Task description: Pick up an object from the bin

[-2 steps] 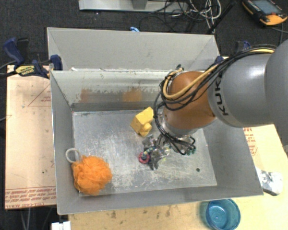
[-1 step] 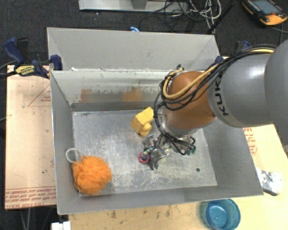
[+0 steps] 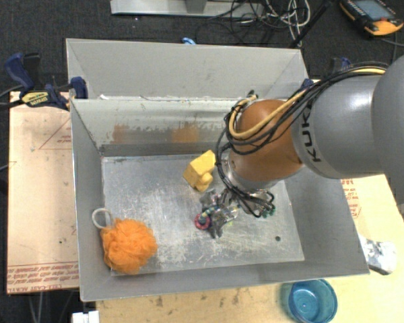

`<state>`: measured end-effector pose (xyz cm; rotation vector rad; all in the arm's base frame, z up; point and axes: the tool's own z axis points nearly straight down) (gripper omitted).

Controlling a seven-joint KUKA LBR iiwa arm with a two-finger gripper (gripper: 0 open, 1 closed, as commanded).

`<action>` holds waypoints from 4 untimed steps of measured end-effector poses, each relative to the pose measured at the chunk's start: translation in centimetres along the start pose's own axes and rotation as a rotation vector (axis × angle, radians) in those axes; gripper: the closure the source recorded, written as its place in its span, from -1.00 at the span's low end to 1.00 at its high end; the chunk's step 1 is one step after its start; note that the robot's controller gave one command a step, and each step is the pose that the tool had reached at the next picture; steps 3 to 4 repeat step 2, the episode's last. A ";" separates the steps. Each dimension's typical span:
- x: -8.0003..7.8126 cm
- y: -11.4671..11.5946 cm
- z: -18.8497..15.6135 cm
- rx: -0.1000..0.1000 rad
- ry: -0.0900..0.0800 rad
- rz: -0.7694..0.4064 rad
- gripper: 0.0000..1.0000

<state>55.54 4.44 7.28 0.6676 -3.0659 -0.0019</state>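
Two things lie loose in the grey metal bin (image 3: pixel 155 200): a yellow block (image 3: pixel 199 169) near the middle of the floor, close to the back wall, and a fluffy orange bath sponge (image 3: pixel 128 245) with a white loop (image 3: pixel 101 217) in the front left corner. The arm reaches in from the right, its orange wrist cover (image 3: pixel 266 143) wrapped in cables and hanging above the floor. The gripper (image 3: pixel 215 219) is low over the bare floor, just in front of the yellow block and well apart from the sponge. Whether it is open or closed, or grips anything, cannot be told; the tip is a dark tangle with small coloured bits.
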 end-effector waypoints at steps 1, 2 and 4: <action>0.3 -0.6 -4.3 0.003 -0.011 -0.088 1.00; -0.2 -0.9 -15.4 0.002 -0.006 -0.144 1.00; -0.2 -0.9 -15.4 0.002 -0.006 -0.144 1.00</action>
